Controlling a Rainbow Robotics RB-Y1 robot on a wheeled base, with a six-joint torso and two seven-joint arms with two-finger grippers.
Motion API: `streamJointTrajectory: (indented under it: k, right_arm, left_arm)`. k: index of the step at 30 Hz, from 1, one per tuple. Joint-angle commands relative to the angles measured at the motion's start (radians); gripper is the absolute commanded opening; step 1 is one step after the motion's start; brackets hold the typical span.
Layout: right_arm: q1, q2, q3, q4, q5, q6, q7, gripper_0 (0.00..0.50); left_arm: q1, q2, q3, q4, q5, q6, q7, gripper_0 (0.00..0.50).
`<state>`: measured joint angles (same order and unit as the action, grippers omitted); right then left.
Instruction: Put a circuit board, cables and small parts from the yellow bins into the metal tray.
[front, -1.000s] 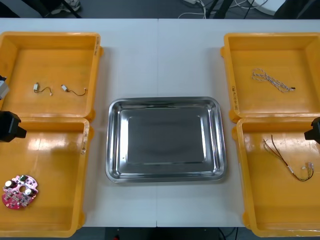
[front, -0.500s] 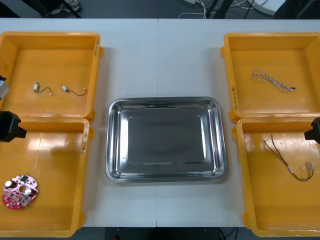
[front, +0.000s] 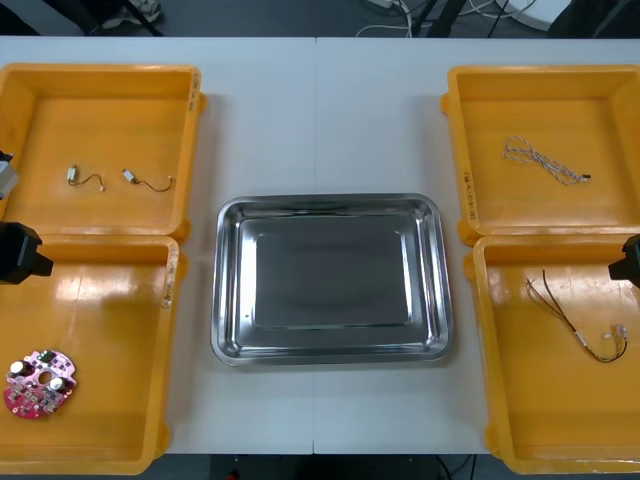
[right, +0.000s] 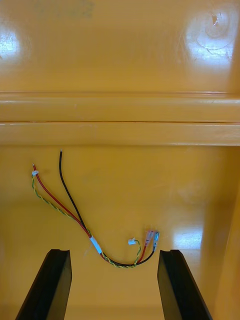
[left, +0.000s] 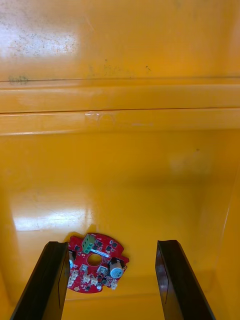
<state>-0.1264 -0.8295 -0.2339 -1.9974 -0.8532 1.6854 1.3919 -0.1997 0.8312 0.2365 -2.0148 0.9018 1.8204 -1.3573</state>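
We see a light table (front: 320, 100) from above, with a shiny, bare metal tray (front: 432, 300) at its middle. Four yellow bins (front: 192, 150) flank the tray, two to its left and two to its right.

In the bin left of the tray and nearer the robot lies a round red circuit board (front: 38, 383), at the corner farthest from the tray. The left gripper (left: 111, 245) hangs over this bin with its black fingers (left: 52, 280) spread wide. The board rests on the bin floor, apart from both fingers.

In the bin left of the tray and farther from the robot lie two small metal parts (front: 85, 178) with short wires.

In the bin right of the tray and nearer the robot lies a black, red and yellow cable (front: 580, 330), loosely curved on the floor. The right gripper (right: 114, 252) hangs over it, fingers likewise spread and not touching it.

In the bin right of the tray and farther from the robot lies a twisted blue and white cable (front: 545, 162).
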Motion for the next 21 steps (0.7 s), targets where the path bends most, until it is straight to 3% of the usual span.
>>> streamJointTrajectory:
  k: [1,21]
  right_arm:
    - [0.011,-0.003,-0.004,-0.032,0.008,0.007,0.03,0.5]
    - [0.011,-0.003,-0.004,-0.032,0.008,0.007,0.03,0.5]
  left_arm:
    - [-0.03,0.046,0.034,-0.019,0.002,-0.01,-0.068,0.5]
    - [-0.03,0.046,0.034,-0.019,0.002,-0.01,-0.068,0.5]
